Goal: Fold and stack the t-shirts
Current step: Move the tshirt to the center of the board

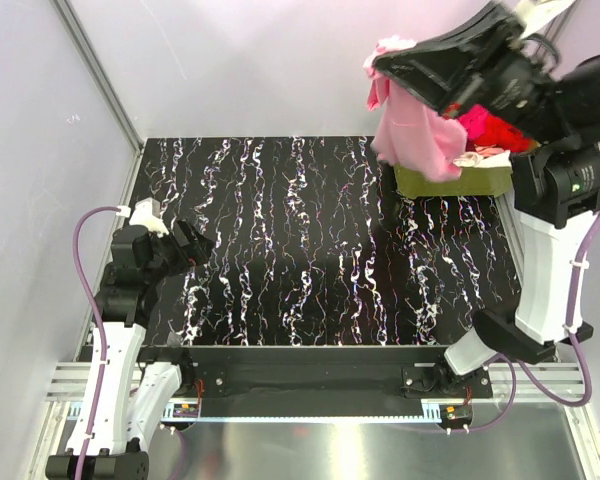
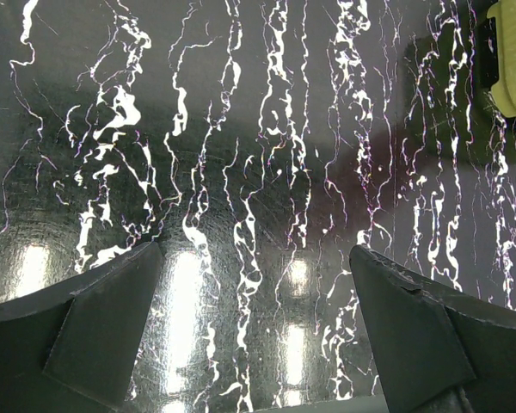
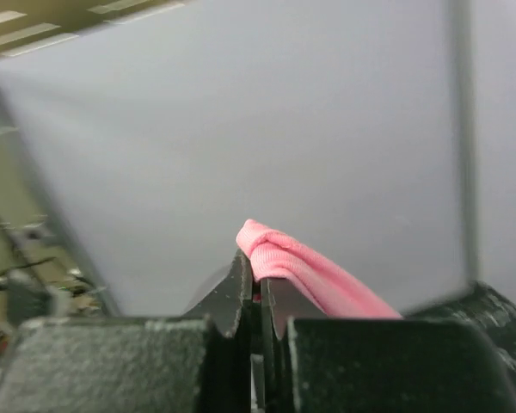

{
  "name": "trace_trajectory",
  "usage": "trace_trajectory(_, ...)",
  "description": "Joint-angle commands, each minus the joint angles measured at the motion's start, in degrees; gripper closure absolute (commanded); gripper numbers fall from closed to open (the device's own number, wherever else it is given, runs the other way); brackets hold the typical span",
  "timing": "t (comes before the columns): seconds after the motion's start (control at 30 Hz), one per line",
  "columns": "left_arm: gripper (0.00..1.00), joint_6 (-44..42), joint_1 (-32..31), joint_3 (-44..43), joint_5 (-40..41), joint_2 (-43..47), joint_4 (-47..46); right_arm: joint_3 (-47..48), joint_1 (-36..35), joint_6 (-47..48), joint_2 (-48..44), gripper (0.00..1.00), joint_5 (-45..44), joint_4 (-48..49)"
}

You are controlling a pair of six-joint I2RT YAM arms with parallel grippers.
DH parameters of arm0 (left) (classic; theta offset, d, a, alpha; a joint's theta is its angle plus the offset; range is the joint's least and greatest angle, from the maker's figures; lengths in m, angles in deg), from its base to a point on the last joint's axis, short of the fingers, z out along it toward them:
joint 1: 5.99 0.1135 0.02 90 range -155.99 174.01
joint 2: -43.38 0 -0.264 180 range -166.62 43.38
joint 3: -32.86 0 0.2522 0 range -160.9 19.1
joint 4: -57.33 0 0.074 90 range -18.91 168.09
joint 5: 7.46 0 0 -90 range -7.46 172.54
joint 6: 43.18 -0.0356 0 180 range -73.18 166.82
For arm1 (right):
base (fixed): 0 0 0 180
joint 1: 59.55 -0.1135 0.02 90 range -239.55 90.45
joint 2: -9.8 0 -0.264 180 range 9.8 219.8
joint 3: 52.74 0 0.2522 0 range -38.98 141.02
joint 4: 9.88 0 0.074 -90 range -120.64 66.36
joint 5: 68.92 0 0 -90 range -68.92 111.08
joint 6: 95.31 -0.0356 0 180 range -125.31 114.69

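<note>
The task looks to be at its very start. The right gripper (image 1: pixel 382 66), high in the upper right of the top view, is clamped on a bunched edge of the medium pink t-shirt (image 1: pixel 412 130). The right wrist view shows the jaws pressed together with a roll of pink fabric pinched between the tips. The shirt hangs loose and crumpled below the gripper, and its lower part drapes in front of the olive-green tub (image 1: pixel 450 183) at the upper right corner of the table (image 1: pixel 300 250). Whether its hem rests on the tub or hangs just clear of it cannot be told. Inside the tub, a red and magenta heap (image 1: pixel 490 128) and a scrap of pale cloth (image 1: pixel 485 157) are still in a tangle, so the other shirts have not been dealt with. The left gripper (image 1: pixel 195 243) sits low at the left side of the frame. Its fingers are spread wide over the black marbled surface and hold nothing, and the left wrist view shows only bare tabletop between them. No folded shirt and no stack shows anywhere on the table. As I judge it, nearly everything is left to do: spread the pink shirt flat, fold it, set it down as the base of a pile, then do the same for each shirt in the tub.
</note>
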Motion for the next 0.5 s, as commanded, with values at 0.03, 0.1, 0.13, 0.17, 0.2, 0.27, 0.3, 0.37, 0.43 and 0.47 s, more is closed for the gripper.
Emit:
trace_trajectory(0.03, 0.01, -0.5, -0.1, -0.1, 1.1, 0.0, -2.7, 5.2, -0.7, -33.6, 6.7, 1.00, 13.5, 38.7)
trace_trajectory(0.1, 0.01, -0.5, -0.1, -0.1, 1.0, -0.2, -2.7, 16.9, -0.7, -42.5, 13.8, 1.00, 13.5, 42.0)
trace_trajectory(0.13, 0.01, -0.5, -0.1, -0.3, 1.0, -0.2, -2.6, 18.1, -0.8, -41.8, 14.5, 1.00, 13.9, 40.5)
trace_trajectory(0.17, 0.01, -0.5, -0.1, -0.2, 1.0, -0.2, -2.6, 16.9, -0.7, -38.6, 14.1, 1.00, 14.6, 39.1)
trace_trajectory(0.2, 0.01, -0.6, -0.1, -0.2, 1.1, -0.1, -2.4, 7.2, -0.7, -37.1, 10.1, 1.00, 14.8, 39.8)
trace_trajectory(0.27, 0.01, -0.6, -0.1, -0.2, 1.1, 0.3, -2.5, -9.6, -0.7, -26.2, 1.8, 1.00, 11.6, 32.9)
trace_trajectory(0.3, 0.01, -0.7, -0.1, -0.2, 1.1, 0.3, -2.4, -12.9, -0.6, -19.5, -0.5, 1.00, 8.2, 26.6)
trace_trajectory(0.37, 0.01, -0.7, -0.1, -0.2, 1.2, 0.1, -2.4, -18.7, -0.6, -4.4, -3.8, 1.00, -4.2, 15.3)
trace_trajectory(0.43, 0.01, -0.6, -0.1, -0.3, 1.2, -0.1, -2.4, -25.4, -0.4, 4.7, -6.9, 1.00, -20.4, 1.5)
trace_trajectory(0.47, 0.01, -0.6, -0.1, -0.2, 1.1, -0.1, -2.4, -31.0, -0.2, 5.8, -8.7, 1.00, -26.7, -5.4)
